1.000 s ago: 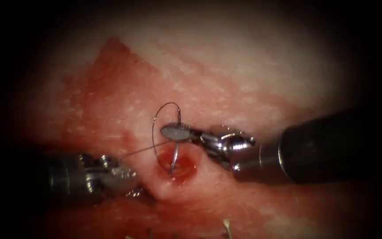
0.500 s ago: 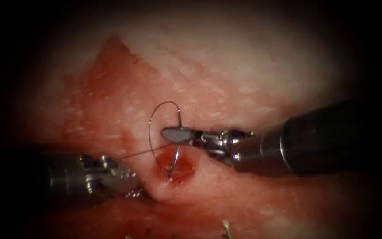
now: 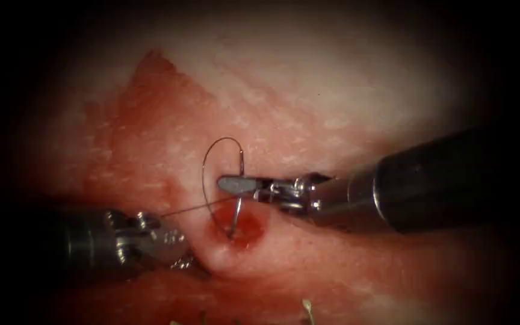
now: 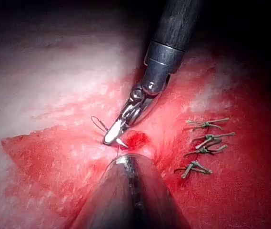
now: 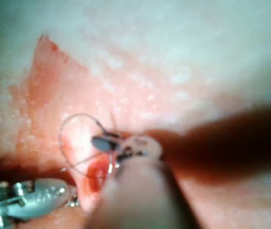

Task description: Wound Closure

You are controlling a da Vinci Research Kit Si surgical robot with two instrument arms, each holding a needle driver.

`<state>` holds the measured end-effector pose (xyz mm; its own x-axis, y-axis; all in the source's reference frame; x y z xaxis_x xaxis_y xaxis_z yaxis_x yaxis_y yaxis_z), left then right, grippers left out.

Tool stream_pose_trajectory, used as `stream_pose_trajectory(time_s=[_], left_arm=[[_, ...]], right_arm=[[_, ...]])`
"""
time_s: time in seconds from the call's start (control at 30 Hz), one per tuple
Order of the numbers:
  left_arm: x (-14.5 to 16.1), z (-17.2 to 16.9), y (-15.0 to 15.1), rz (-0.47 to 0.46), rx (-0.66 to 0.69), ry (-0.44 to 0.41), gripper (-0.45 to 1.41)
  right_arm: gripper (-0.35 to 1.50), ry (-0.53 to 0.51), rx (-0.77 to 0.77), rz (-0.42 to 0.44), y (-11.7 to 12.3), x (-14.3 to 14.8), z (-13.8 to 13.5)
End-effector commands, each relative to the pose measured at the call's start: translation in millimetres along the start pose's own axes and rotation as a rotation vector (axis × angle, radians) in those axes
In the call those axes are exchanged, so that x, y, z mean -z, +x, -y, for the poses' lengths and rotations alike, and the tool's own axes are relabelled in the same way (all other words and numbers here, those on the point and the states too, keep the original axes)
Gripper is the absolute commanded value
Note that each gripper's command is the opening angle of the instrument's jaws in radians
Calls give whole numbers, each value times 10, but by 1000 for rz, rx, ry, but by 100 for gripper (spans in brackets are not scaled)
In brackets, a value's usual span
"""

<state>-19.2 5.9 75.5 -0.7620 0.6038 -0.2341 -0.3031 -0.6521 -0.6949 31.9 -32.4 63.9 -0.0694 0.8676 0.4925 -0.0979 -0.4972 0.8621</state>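
Lying nearest, the left tool (image 3: 170,238) gripped the thread (image 3: 197,206) with its fingers together, unmoved since a second earlier. Just beyond, the right tool (image 3: 234,183) had rolled, its fingers clamped on the needle (image 3: 238,207) mid-curve, tip down in the red open wound in the tissue (image 3: 332,108).

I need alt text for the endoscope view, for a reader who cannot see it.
The right tool grips the curved needle along its body, its tip down in the red open wound in the tissue. Thread loops above the jaws; a strand runs to the left tool.
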Motion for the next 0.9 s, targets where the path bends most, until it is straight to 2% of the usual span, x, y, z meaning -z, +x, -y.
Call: stream_pose_trajectory(time_s=[0.03, 0.47, 0.9], left_arm=[[-11, -4, -1, 1, 1, -4, -45], [-11, -3, -1, 2, 1, -4, -45], [-10, -3, -2, 2, 0, -4, -45]], right_arm=[[-35, 3, -15, 6, -10, -4, -8], [-35, 16, -98, 30, -34, -8, -2], [-35, -16, -105, 26, -39, -4, 4]])
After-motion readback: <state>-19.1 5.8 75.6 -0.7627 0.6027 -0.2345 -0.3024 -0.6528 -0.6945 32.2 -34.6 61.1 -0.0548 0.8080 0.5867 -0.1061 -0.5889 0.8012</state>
